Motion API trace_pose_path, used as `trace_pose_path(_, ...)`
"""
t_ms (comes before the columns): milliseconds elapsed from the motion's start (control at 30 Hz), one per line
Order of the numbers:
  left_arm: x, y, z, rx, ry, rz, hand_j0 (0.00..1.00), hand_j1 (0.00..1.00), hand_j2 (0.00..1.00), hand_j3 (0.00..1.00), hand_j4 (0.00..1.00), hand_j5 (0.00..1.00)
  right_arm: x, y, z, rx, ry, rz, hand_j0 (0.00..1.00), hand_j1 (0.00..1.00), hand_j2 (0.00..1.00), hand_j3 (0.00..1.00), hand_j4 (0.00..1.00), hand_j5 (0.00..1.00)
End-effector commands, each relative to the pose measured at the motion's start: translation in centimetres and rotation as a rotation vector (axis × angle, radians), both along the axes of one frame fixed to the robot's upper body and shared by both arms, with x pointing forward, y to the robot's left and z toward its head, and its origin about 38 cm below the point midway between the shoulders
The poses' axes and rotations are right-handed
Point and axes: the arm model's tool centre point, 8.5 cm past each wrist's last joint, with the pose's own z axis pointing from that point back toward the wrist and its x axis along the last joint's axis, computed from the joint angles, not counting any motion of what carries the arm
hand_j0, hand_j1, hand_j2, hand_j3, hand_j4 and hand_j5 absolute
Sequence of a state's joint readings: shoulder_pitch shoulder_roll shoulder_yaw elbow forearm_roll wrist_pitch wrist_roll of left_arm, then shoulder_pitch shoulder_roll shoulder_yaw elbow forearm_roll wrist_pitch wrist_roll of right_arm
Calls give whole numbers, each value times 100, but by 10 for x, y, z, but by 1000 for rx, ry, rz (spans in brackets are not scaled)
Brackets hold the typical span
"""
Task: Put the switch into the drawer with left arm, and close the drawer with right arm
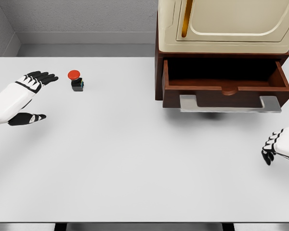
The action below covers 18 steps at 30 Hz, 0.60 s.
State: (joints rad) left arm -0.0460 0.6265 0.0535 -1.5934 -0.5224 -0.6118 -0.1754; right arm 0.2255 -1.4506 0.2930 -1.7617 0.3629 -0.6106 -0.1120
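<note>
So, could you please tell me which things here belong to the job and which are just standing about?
Job:
switch, on the table
drawer, open
left hand, open beside the switch
right hand, low at the right edge

Just about:
cream cabinet above the drawer
white table

Cabinet top cut by upper edge; right hand partly cut off at right edge.

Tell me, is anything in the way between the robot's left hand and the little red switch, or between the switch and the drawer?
Nothing visible is. The left hand is open just left of the switch, with bare table between them. From the switch to the open drawer the tabletop is also bare.
</note>
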Motion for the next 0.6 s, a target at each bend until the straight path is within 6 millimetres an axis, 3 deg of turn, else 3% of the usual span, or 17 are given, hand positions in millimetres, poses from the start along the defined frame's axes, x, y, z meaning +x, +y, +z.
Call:
trace_pose_path(0, 0, 0, 1, -6, -1, 0, 100, 100, 100, 100, 100, 100, 0, 1, 2, 1, -1, 4, 20, 20, 20, 20, 20, 20)
trace_pose_path(200, 0, 1, 1, -8, 0, 3, 100, 100, 100, 100, 100, 100, 6, 1, 10, -15, -21, 9, 22, 22, 22, 22, 22, 22)
trace_pose_path(333, 1, -1, 7, -122, -7, -14, 100, 100, 100, 100, 100, 100, 3, 1, 6, -13, -5, 7, 22, 22, 22, 22, 22, 22)
trace_pose_path(433, 12, -28, 9, -247, 25, -112, 100, 100, 100, 100, 100, 100, 4, 1, 7, -16, -5, 8, 22, 22, 22, 22, 22, 22)
trace_pose_path(467, 12, -28, 9, -247, 25, -113, 100, 100, 100, 100, 100, 100, 4, 1, 7, -16, -5, 8, 22, 22, 22, 22, 22, 22)
trace_pose_path(500, 20, -50, 17, -322, 39, -191, 100, 100, 100, 100, 100, 100, 5, 1, 9, -17, -14, 9, 22, 22, 22, 22, 22, 22)
trace_pose_path(567, 34, -66, 24, -330, 94, -261, 100, 100, 100, 100, 100, 100, 5, 2, 6, -32, 4, 10, 22, 22, 22, 22, 22, 22)
